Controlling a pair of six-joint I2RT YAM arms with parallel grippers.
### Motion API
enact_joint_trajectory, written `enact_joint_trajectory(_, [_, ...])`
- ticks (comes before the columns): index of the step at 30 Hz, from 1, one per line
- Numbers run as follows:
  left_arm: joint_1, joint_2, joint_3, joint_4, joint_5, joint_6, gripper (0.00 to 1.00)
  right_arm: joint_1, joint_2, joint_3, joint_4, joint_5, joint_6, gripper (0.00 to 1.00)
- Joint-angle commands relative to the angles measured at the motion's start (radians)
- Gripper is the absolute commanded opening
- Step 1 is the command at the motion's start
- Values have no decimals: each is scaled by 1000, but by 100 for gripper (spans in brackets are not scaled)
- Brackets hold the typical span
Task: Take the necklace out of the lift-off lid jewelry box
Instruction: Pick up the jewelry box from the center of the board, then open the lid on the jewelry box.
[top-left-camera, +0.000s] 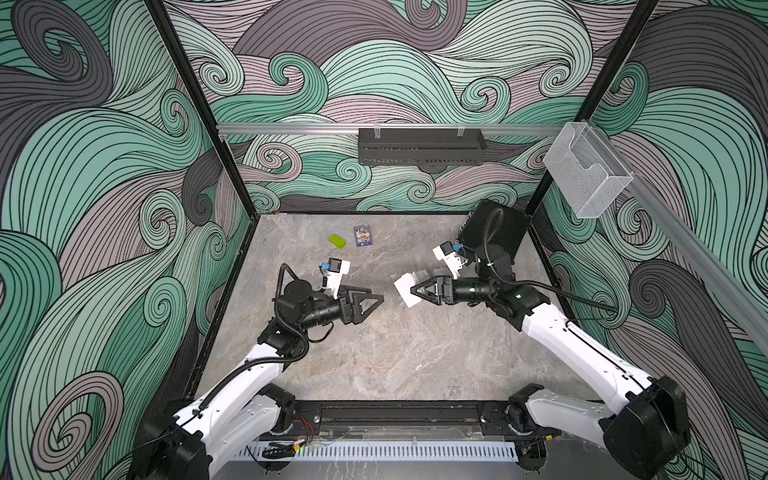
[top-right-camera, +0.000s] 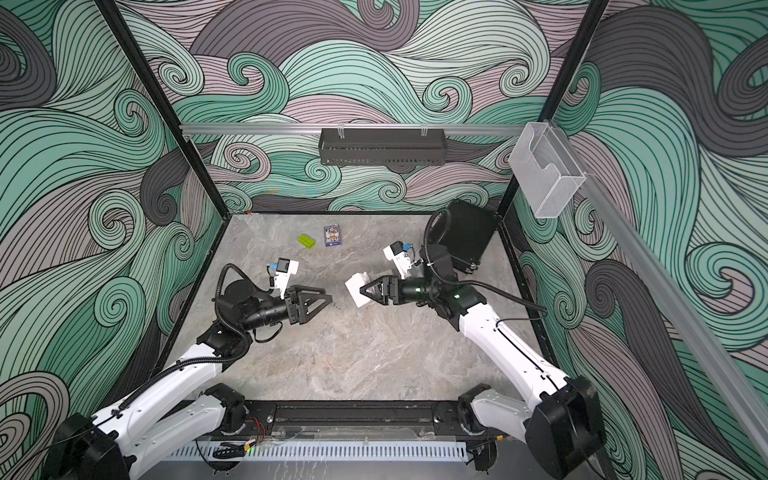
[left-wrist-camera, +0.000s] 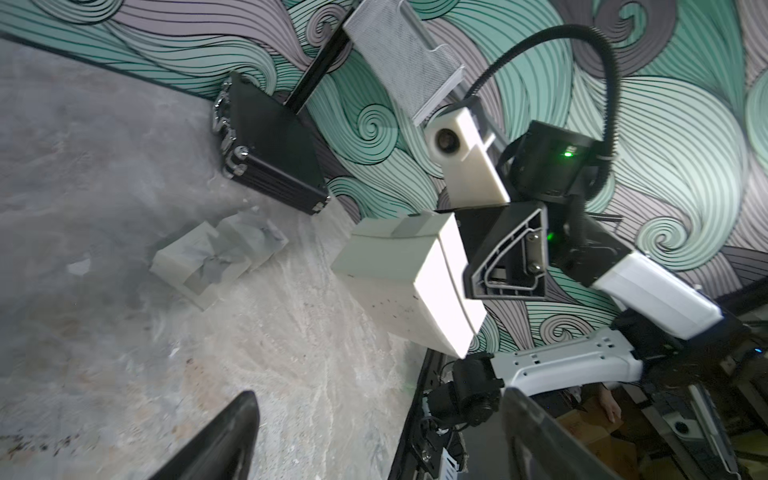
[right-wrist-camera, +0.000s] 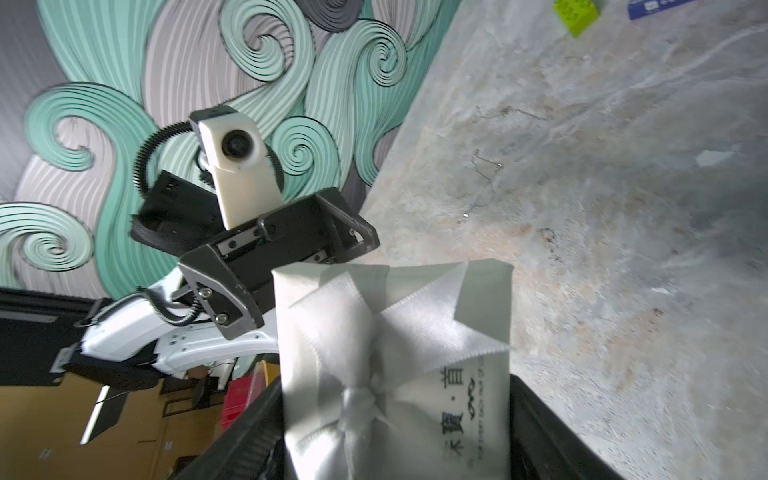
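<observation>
You've got the right gripper (right-wrist-camera: 397, 415) clamped on the white ribboned jewelry box (right-wrist-camera: 395, 332) — bow and printed characters face the lens. Left gripper (right-wrist-camera: 291, 266) just beyond it, jaws apart, empty. Green block lies on the marble table (right-wrist-camera: 623, 270) — well past the box.

White shells, black joints and ribbed black cables (top-left-camera: 552, 290) cover the left arm (top-left-camera: 249, 374) and right arm (top-left-camera: 582, 345). The left end effector (top-left-camera: 374, 294) and right end effector (top-left-camera: 413, 291) are black triangular frames with silver screws (right-wrist-camera: 203, 293).
</observation>
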Motion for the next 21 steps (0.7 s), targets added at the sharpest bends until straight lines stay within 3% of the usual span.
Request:
enact_joint_trajectory(1, [-40,-5,73,109,24,-31,90,-5,-11,-3,154,-127,97,77])
enact_joint_trajectory(9, [-199,78,150,116,-40,27,90,-5,-17,-15,301,-177,202,77])
enact_joint_trajectory(21, [-217,118,185,74,-113,15,90,-3,-53,-52,442,-197,295,77])
